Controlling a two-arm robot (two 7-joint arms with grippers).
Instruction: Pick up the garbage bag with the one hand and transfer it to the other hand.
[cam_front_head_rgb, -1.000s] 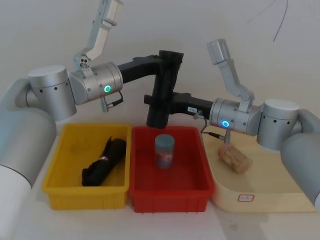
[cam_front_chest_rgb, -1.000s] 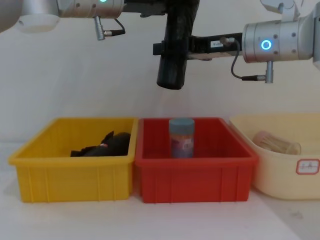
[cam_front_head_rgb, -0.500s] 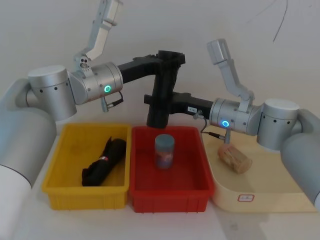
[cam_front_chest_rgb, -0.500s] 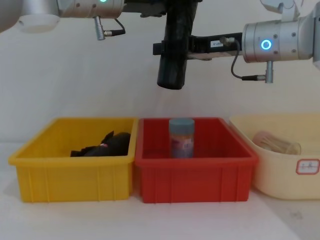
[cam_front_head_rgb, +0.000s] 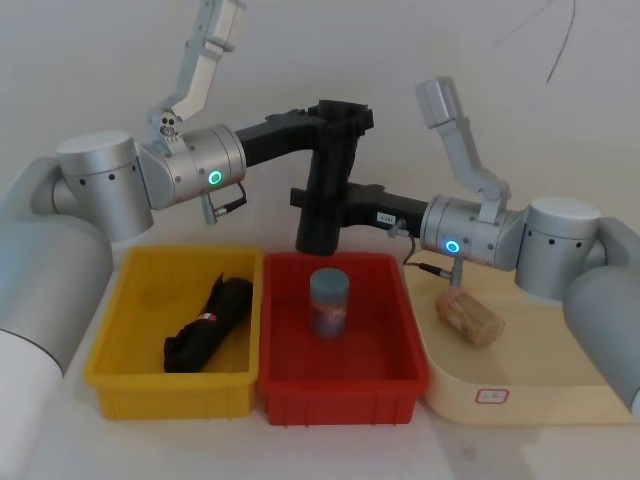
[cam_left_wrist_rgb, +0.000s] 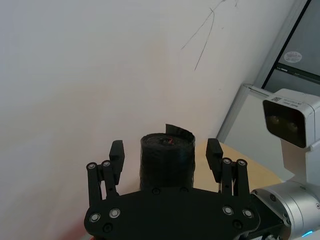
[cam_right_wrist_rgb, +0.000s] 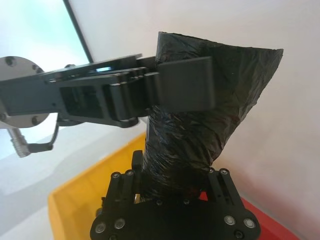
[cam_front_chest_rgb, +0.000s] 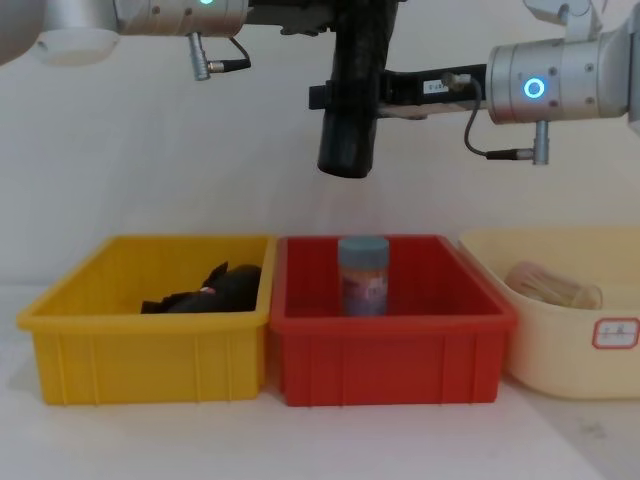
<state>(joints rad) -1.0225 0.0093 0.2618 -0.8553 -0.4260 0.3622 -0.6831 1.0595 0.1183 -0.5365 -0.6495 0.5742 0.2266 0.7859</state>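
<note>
Garbage bag (cam_front_head_rgb: 325, 190), right hand (cam_right_wrist_rgb: 170, 192) clamped, left hand (cam_left_wrist_rgb: 165, 160) spread

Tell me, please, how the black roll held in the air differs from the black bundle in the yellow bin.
The garbage bag is a smooth upright roll, held aloft above the red bin by the right hand; the black bundle is crumpled, lying in the yellow bin, with a pink spot. Both are black.

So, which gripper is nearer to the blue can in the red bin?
Right. The right gripper clamps the garbage bag low, just above the blue can. The left gripper sits open at the bag's top, higher up.
</note>
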